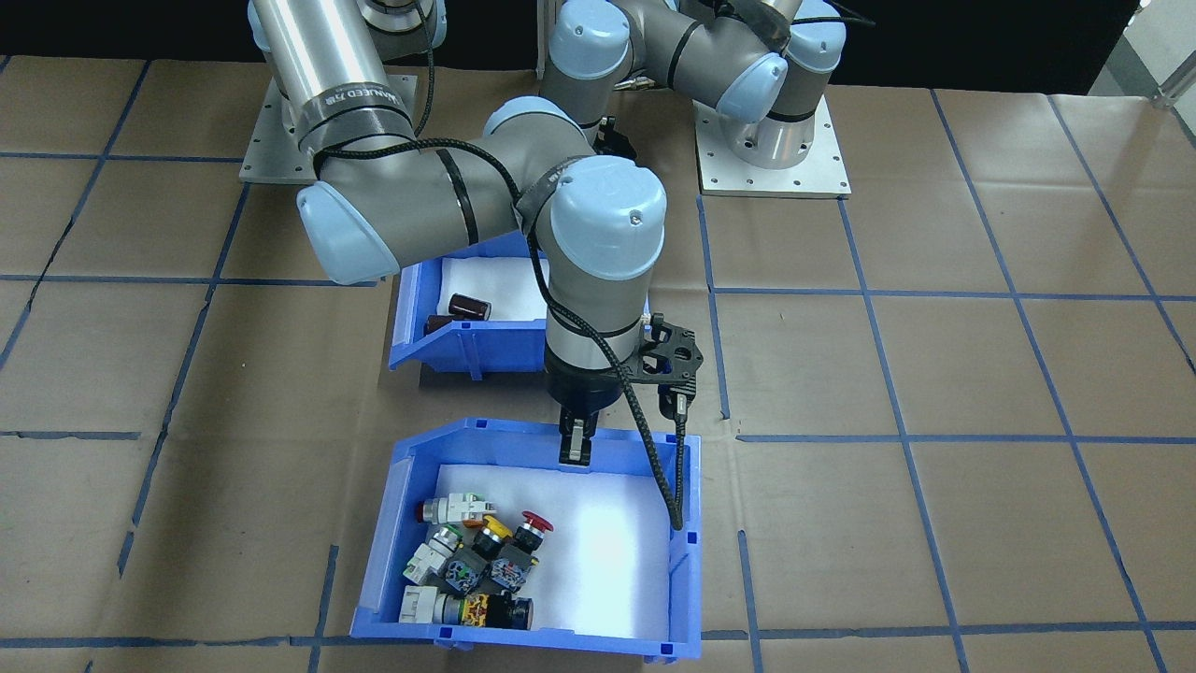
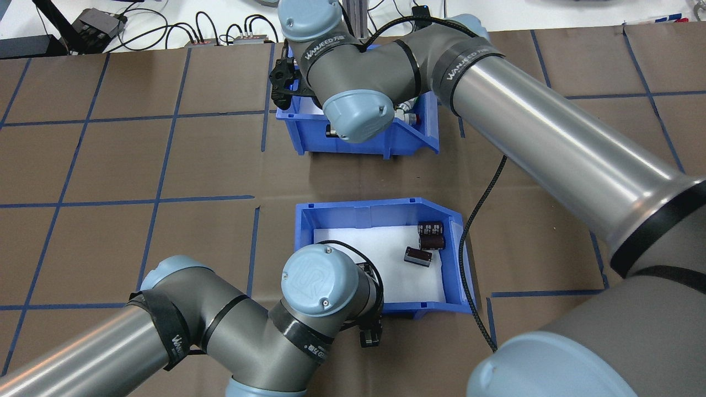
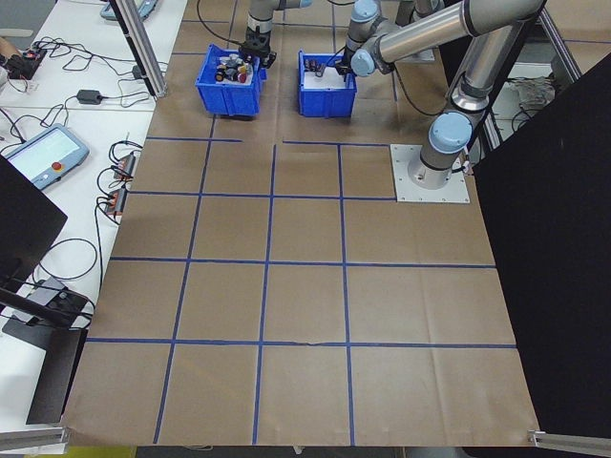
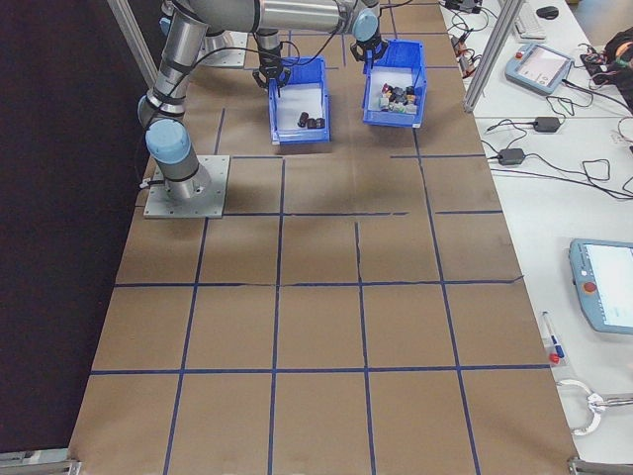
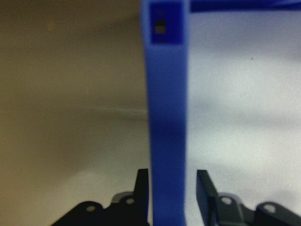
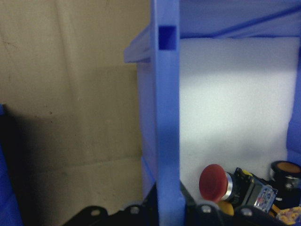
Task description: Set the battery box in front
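The battery box (image 2: 380,212) is a blue bin with a white foam floor and dark brown cells (image 2: 430,236) at one end; it stands on the robot's side of the table. My left gripper (image 5: 171,186) is open and straddles its near wall (image 5: 167,117); one finger touches the wall and the other stands a little off it. Farther from the robot I hold up a second blue bin (image 1: 687,561) with a heap of coloured push-button switches (image 1: 476,561). My right gripper (image 1: 575,447) is shut on that bin's rear wall (image 6: 167,117).
Brown paper with a blue tape grid covers the table. The arms' grey base plates (image 1: 771,159) lie behind the battery box. A black cable (image 1: 654,449) hangs from the right wrist into the switch bin. Side benches carry pendants and cables (image 4: 539,64).
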### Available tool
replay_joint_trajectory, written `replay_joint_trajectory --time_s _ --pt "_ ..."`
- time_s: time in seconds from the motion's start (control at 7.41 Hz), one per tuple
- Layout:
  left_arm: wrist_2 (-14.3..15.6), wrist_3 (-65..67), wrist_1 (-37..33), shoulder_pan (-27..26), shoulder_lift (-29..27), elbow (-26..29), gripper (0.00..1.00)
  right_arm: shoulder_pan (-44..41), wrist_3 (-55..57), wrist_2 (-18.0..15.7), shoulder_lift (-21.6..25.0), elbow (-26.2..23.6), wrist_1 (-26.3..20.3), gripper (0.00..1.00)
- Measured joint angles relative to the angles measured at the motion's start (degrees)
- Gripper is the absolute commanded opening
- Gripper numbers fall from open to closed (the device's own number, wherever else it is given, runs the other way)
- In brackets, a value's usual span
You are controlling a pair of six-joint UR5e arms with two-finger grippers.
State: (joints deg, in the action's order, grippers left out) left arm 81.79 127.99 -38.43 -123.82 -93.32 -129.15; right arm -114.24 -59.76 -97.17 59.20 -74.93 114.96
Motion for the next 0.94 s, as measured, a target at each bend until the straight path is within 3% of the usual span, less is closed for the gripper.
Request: replay_joint_trajectory --time_s 0.67,0.94 --pt "0.7 -8.1 1.8 0.9 3.1 0.3 0.0 12.2 -16.4 -4.9 5.2 -3.0 -0.5 0.0" --pt "1.0 -15.5 -0.9 6.1 7.0 0.2 0.0 18.2 -23.4 -4.6 10.2 -8.6 -0.1 0.0"
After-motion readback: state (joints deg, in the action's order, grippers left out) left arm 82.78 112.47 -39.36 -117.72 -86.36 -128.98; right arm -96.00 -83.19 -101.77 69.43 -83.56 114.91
